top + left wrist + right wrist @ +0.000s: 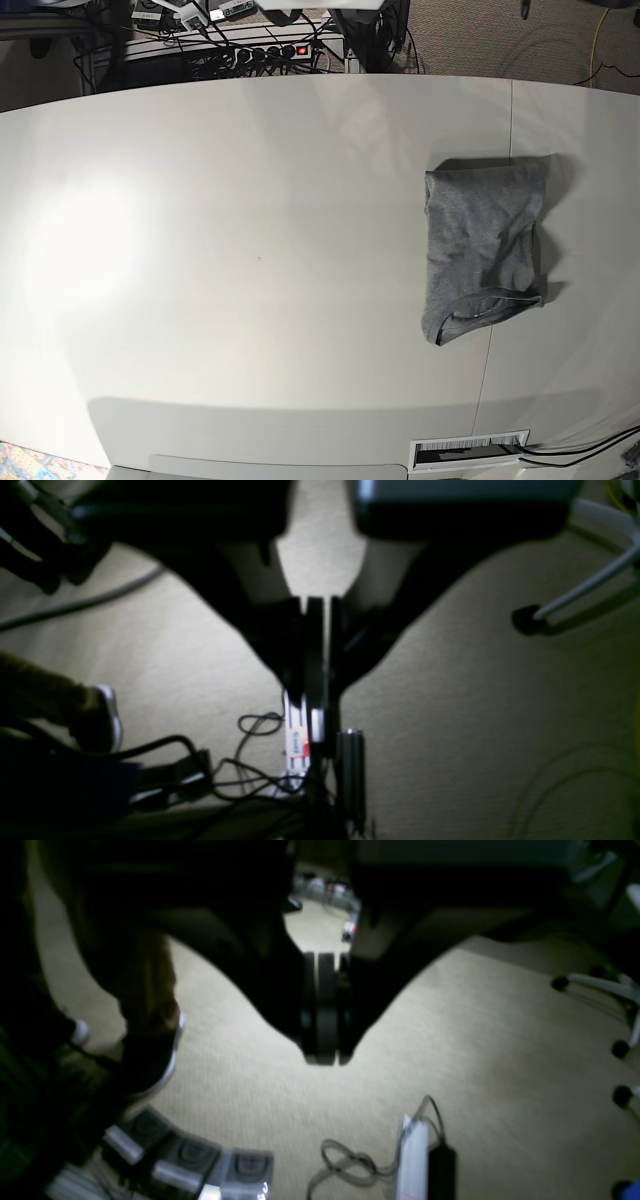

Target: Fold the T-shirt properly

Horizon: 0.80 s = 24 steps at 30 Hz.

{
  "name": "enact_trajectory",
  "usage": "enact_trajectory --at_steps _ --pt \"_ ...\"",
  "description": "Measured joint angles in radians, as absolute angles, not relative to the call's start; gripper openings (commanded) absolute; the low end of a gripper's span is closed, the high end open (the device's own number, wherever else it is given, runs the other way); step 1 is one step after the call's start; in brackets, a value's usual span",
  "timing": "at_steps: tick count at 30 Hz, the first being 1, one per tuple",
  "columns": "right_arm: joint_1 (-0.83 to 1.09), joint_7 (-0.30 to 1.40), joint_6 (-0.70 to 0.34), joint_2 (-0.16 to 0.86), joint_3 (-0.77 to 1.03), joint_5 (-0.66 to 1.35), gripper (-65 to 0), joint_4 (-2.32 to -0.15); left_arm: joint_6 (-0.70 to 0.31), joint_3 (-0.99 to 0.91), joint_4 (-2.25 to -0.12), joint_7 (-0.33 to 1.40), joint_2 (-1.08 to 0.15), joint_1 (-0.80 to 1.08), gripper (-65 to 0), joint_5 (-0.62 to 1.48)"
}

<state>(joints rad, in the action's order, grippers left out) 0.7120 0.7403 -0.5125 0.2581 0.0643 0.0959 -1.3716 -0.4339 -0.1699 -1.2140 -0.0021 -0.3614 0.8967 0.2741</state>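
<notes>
Both end effectors, left (316, 645) and right (322, 1010), were clenched on nothing, pointing at beige carpet (475, 720) with cables (250, 760) below them. Neither wrist view held the T-shirt (485, 245); it lay folded on the white worktop (250, 250). Its uneven lower edge might loosen if dragged.

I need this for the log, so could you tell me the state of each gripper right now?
Left gripper: shut, holding nothing.
Right gripper: shut, holding nothing.
</notes>
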Motion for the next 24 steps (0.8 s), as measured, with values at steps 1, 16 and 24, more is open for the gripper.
enact_trajectory --at_steps 1,16,24 --pt "0.683 0.73 -0.514 0.257 0.054 0.095 -65.0 -1.328 -0.41 -0.139 -1.179 -0.014 -0.361 0.867 -65.0 0.263" --pt "0.297 0.316 -0.268 0.125 -0.134 0.012 -65.0 -0.607 -0.213 0.163 -0.712 -0.099 -0.254 0.451 -65.0 0.235" --pt "0.173 0.277 -0.007 0.007 -0.146 0.005 -65.0 -0.415 -0.126 0.176 -0.634 -0.099 -0.136 0.406 -65.0 0.233"
